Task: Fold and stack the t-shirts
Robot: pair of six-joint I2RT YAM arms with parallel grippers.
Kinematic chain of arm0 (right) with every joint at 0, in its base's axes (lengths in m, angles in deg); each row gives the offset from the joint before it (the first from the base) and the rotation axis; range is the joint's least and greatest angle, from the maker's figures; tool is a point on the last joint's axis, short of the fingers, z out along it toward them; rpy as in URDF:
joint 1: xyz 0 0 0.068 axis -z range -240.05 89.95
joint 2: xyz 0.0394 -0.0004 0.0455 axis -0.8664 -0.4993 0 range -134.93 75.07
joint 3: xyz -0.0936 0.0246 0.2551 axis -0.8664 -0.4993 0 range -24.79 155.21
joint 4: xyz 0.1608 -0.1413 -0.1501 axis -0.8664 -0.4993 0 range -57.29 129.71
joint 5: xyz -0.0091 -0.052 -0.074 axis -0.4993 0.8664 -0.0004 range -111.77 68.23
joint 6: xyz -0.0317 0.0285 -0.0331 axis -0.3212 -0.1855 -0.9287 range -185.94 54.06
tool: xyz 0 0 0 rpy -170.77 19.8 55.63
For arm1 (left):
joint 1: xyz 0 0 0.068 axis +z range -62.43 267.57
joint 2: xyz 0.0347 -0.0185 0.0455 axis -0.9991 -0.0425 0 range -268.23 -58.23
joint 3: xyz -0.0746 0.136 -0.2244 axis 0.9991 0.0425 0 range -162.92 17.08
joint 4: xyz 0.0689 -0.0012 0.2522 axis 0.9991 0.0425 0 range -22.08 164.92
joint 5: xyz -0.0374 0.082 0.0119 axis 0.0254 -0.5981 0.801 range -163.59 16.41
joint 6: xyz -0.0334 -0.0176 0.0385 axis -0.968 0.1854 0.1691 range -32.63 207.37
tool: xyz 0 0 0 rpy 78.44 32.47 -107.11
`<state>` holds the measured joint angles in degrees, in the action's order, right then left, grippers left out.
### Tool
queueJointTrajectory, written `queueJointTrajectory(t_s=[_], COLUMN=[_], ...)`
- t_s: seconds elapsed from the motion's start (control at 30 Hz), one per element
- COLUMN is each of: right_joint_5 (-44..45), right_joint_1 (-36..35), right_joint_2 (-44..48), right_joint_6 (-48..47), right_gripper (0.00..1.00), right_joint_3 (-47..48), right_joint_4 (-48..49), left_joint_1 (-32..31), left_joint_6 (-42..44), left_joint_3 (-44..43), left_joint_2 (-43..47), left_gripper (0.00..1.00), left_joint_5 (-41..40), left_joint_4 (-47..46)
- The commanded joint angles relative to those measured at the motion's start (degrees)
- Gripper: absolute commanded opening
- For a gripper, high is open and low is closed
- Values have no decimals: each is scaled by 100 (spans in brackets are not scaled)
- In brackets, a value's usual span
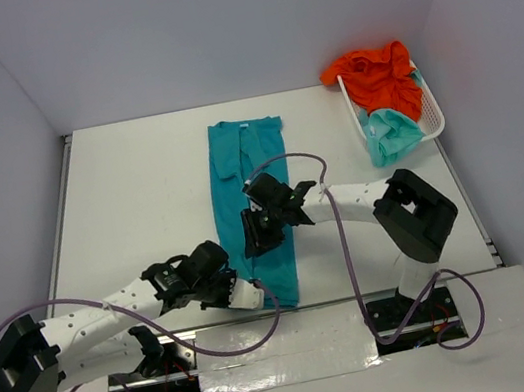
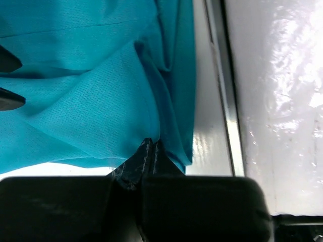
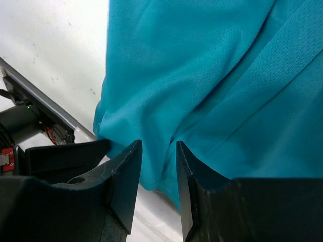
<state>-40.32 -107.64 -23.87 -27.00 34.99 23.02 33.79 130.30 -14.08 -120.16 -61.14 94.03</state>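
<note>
Left hand (image 1: 257,293) is pinched shut on the teal t-shirt (image 1: 247,158) at its 6 o'clock hem. That shirt lies as a long narrow strip in the middle of the counter (image 1: 140,197), running from 12 to 6. Right hand (image 1: 256,230) sits over the strip's lower half, jaws narrowly apart with cloth at the gap. At 2 o'clock, a white mesh basket (image 1: 437,114) holds the orange t-shirt (image 1: 378,74) and the mint t-shirt (image 1: 396,137).

One flat, two bunched
Teal shirt (image 1: 235,160): narrow strip (creased) on counter (image 1: 140,197); orange shirt (image 1: 378,74) and mint shirt (image 1: 394,137) heaped in basket (image 1: 433,110).
</note>
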Motion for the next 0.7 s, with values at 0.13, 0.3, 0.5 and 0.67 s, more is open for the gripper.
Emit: queueJointTrajectory(t_s=[0.13, 0.3, 0.5, 0.67], right_joint_5=[-422, -307, -27, 88], right_joint_1=[13, 22, 5, 4], right_joint_2=[-424, -785, -619, -512], right_joint_6=[447, 413, 281, 80], right_gripper=[43, 43, 48, 50], right_joint_3=[-37, 200, 226, 331], right_joint_4=[780, 552, 132, -36], left_joint_1=[-45, -45, -45, -80], left_joint_6=[-66, -49, 127, 548], left_joint_3=[154, 189, 242, 268], left_joint_2=[480, 533, 603, 490], left_gripper=[0, 0, 0, 5], left_joint_5=[451, 495, 636, 978], left_joint_4=[281, 298, 623, 782])
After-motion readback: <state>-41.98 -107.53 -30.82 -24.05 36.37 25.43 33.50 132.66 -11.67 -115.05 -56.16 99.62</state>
